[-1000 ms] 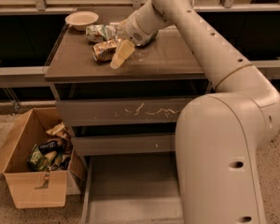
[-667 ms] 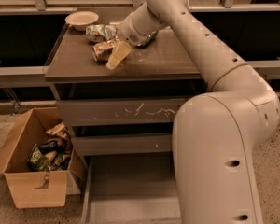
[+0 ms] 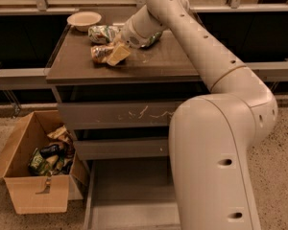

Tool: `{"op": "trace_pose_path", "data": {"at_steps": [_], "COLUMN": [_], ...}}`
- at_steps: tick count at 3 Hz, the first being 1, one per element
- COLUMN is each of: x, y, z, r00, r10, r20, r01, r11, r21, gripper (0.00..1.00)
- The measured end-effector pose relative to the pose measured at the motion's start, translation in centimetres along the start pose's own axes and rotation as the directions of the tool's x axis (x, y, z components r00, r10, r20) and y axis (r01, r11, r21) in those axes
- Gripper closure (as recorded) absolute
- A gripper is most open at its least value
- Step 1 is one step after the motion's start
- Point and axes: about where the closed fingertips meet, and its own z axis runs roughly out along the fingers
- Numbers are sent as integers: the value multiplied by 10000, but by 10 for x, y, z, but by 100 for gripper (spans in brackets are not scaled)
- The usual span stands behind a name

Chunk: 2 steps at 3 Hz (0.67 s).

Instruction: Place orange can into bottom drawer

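The orange can (image 3: 100, 54) lies on its side on the brown cabinet top (image 3: 153, 63), left of centre. My gripper (image 3: 117, 54) is down at the can's right end, touching or overlapping it, with the arm reaching in from the right. The bottom drawer (image 3: 129, 195) is pulled open at floor level below the cabinet, and its grey floor is bare. My arm's base hides the drawer's right part.
A green-and-white patterned can (image 3: 102, 32) lies just behind the orange can, and a pale bowl (image 3: 84, 19) sits at the back left corner. Another green item (image 3: 151, 38) lies behind my wrist. An open cardboard box (image 3: 38, 171) of trash stands on the floor to the left of the drawer.
My gripper has moved left along the cabinet top and now sits against the orange can's right end. The can has shifted slightly left, and the drawer has stayed in place.
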Motion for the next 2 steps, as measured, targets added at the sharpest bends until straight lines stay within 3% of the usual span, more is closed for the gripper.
{"op": "trace_pose_path", "data": {"at_steps": [2], "x": [3], "y": [1], "z": [4], "r00": [9999], "r10": [136], "r20": [-13], "r01": [-136], "r11": [9998], "r21": [-141], "gripper": [85]}}
